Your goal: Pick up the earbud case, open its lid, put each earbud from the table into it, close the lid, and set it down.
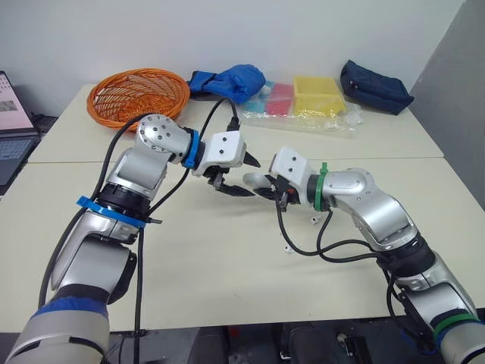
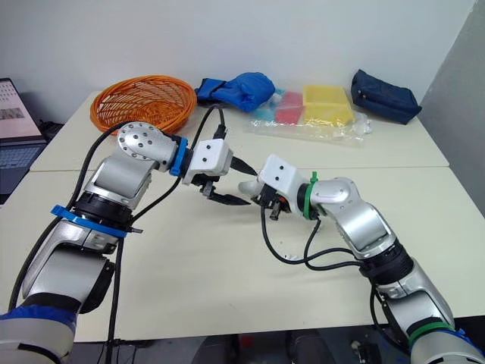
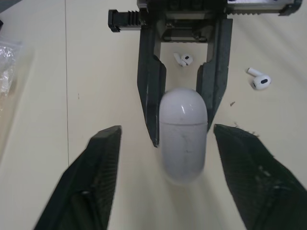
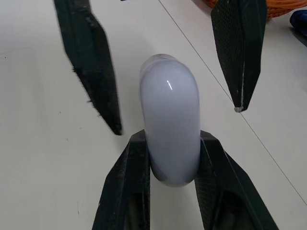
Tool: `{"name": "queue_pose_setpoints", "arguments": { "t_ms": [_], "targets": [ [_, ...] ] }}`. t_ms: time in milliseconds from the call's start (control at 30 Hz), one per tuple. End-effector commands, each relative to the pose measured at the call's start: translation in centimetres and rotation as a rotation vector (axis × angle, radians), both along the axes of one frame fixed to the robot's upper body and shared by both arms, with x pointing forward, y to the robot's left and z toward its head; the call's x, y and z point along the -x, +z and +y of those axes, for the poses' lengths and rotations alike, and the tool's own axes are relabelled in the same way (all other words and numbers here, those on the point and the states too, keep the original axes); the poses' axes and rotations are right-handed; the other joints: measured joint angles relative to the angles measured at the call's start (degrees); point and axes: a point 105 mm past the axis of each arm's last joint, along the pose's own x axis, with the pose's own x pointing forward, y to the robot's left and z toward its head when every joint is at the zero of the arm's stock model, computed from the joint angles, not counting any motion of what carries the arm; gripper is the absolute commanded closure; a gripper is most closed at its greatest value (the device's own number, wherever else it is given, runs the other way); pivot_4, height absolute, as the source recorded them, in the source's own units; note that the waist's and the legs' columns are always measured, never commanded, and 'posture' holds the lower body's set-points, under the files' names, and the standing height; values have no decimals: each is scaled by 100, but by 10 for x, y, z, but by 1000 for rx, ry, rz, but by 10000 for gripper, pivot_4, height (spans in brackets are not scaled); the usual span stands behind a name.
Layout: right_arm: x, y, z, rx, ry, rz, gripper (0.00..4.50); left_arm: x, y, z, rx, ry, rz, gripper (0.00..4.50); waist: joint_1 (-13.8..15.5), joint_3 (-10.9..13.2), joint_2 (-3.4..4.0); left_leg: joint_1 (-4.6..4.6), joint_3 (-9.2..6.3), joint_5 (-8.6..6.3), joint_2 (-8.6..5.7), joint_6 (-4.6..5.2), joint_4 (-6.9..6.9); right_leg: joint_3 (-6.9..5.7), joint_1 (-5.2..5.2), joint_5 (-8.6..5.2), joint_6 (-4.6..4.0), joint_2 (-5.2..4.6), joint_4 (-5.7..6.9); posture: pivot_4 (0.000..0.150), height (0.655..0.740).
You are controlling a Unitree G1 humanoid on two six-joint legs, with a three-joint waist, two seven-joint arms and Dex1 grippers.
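earbud case (image 3: 183, 129) is up off the counter (image 1: 212, 258), held in the air between the two arms. lid looks closed; a thin seam line runs across the body in the left wrist view. can't tell for sure which end is the lid.

right claw (image 4: 171, 141) is clamped on the case, one finger on each flat side, with most of the rounded body sticking out past the fingertips. the grip looks centred, no tilt seen.

left claw (image 3: 169, 128) is spread wide. its two fingers sit either side of the free end of the case, apart from it, no contact.

two earbuds lie on the counter below and behind the right claw: one (image 3: 182, 59) under it, the other (image 3: 259, 79) off to the side. they are apart from each other.

step in hand, as i judge it: open the lid.
- bring the left claw in on the free end and catch only the part beyond the seam, not both halves.
- pull along the hinge swing, don't twist.
- right claw needs a firm hold below the seam or the smooth shell may slip out.
- if the right fingers cross the seam, the lid probably won't lift; regrip first.
- stay above the counter and off the earbuds.
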Motion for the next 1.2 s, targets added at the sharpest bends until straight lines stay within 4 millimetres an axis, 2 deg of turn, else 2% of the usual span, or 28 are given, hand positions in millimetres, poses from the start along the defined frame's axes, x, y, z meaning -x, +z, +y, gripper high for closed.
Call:
{"name": "queue_pose_setpoints", "arguments": {
  "t_ms": [33,167,367,500,567,733,967,1067,1167,1200],
  "targets": [
    [2,13,0,-17,3,-46,36645,1,14,-2,18,-22,-36,25113,1,0,0,0,-1,0,0,0,0,-1,0,0,0,0,0,1500,7400],
    [1,17,0,-31,-4,-45,36645,1,11,-2,1,-25,-33,37230,-3,0,0,0,-2,0,1,0,0,-2,0,0,-1,1,2,1500,7400],
    [-3,25,-2,-48,-20,-61,36645,0,4,3,-32,-11,-32,37199,-2,0,0,0,-3,0,0,0,0,-2,0,1,-1,1,2,1500,7400],
    [-3,23,-1,-45,-16,-56,36645,1,9,2,-2,-15,-40,37200,-2,0,0,0,-2,0,0,0,1,-1,0,1,-2,0,2,1500,7400],
    [-3,23,-1,-43,-15,-55,36645,3,9,3,-7,-26,-41,29752,-2,0,0,0,-3,0,0,0,1,-2,0,3,-6,1,2,1500,7400],
    [-4,22,-1,-45,-13,-52,36645,1,12,3,4,-3,-43,15035,-1,0,0,0,-3,0,0,0,2,-2,0,6,-10,1,3,1500,7400],
    [-3,21,0,-42,-9,-51,36645,-1,15,1,17,10,-44,15035,-1,0,0,0,-4,0,0,0,2,-2,0,6,-11,1,5,1500,7400],
    [-4,22,0,-47,-11,-55,36645,1,14,1,12,2,-32,21277,-1,0,0,0,-3,0,0,0,2,-2,0,7,-11,1,5,1500,7400],
    [-4,25,1,-58,-13,-61,36645,4,8,2,-19,-16,-26,29290,-2,0,0,0,-4,0,0,0,2,-3,0,7,-12,1,5,1500,7400],
    [-4,26,1,-63,-14,-58,36645,4,7,2,-24,-18,-32,33306,-2,0,0,0,-4,0,1,0,2,-3,0,8,-13,1,5,1500,7400]
  ]
}}
